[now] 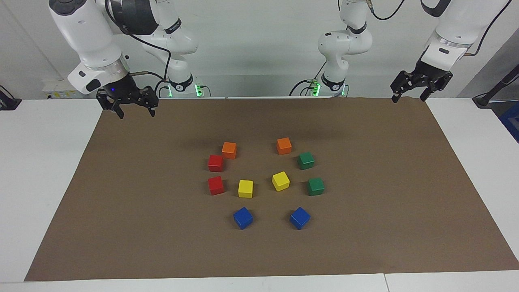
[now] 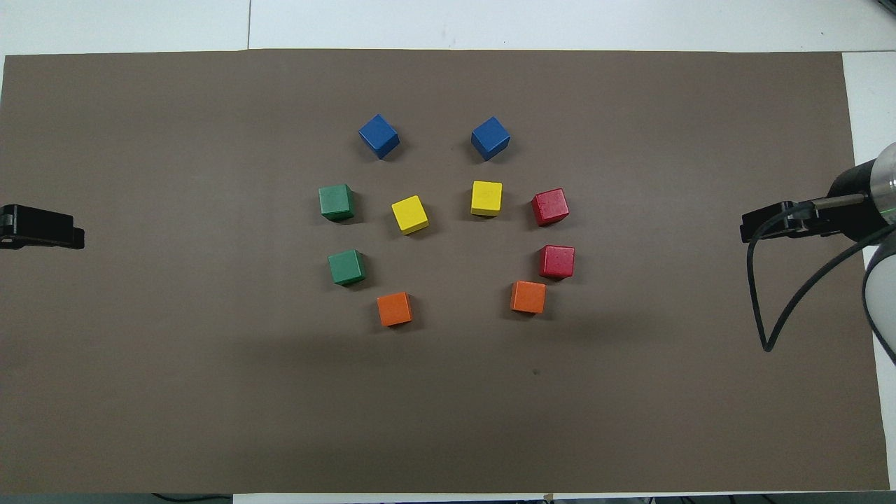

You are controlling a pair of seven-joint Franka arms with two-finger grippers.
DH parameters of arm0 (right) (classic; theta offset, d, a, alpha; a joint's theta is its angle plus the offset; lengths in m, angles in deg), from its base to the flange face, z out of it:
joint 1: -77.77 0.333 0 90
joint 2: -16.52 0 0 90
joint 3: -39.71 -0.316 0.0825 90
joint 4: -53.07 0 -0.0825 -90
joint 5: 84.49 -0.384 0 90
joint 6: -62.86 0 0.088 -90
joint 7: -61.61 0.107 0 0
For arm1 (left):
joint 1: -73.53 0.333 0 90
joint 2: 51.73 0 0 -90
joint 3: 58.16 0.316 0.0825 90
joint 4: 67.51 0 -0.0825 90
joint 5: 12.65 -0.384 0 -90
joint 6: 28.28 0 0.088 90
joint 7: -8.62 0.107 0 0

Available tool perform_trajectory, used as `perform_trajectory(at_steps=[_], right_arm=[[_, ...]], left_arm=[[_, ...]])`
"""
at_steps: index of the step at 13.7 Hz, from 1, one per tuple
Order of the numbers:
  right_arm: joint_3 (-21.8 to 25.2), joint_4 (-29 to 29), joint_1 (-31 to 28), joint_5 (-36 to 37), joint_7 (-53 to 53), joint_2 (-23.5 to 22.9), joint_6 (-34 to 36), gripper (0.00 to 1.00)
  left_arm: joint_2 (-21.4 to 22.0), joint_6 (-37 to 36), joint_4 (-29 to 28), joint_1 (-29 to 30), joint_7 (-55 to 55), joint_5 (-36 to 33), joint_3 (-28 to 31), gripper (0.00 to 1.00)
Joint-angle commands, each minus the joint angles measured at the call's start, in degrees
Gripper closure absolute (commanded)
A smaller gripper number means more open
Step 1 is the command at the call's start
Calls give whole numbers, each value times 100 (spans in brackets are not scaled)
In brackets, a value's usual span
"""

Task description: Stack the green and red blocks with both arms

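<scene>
Two dark green cubes (image 1: 306, 160) (image 1: 315, 186) sit on the brown mat toward the left arm's end, one nearer to the robots than the other; they also show in the overhead view (image 2: 346, 267) (image 2: 336, 201). Two red cubes (image 1: 215, 163) (image 1: 216, 185) sit toward the right arm's end, also seen from overhead (image 2: 557, 261) (image 2: 550, 206). All lie apart, none stacked. My left gripper (image 1: 408, 98) (image 2: 43, 227) hangs open and empty over the mat's edge at its end. My right gripper (image 1: 136, 112) (image 2: 766, 225) hangs open and empty over the mat's edge at its end.
Two orange cubes (image 1: 229, 150) (image 1: 284, 145) lie nearest the robots. Two yellow cubes (image 1: 245, 188) (image 1: 280, 181) lie in the middle of the ring. Two blue cubes (image 1: 243, 217) (image 1: 299, 217) lie farthest. The brown mat (image 1: 121, 227) covers a white table (image 1: 40, 162).
</scene>
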Motion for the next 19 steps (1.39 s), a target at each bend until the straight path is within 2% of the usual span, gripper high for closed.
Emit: perform_trajectory(at_steps=[1,9,12,14,16,19], right_arm=[[-16,16,-94,87,-66,24,79,0],[-33,51,-112,140,-66,33,-9,0],[-33,51,-103,140,-66,33,-9,0],[-25,77,-112,140,-66,33,-9,0],[-33,69,-112,140,-66,33,-18,0],[-33,77,-68,132,-39,33,-35,0]], left_arm=[[117,47,-85,35,82,-96,-39,0],[187,29,-111,44,-5,-96,-30,0],[371,406,-619,-26,-182,-53,-73,0],[476,766,-998,-411,-216,-44,-83,0],[494,1135,-1297,-763,-732,-26,-91,0],[346,1602,-1675,-1220,-1122,148,-91,0]])
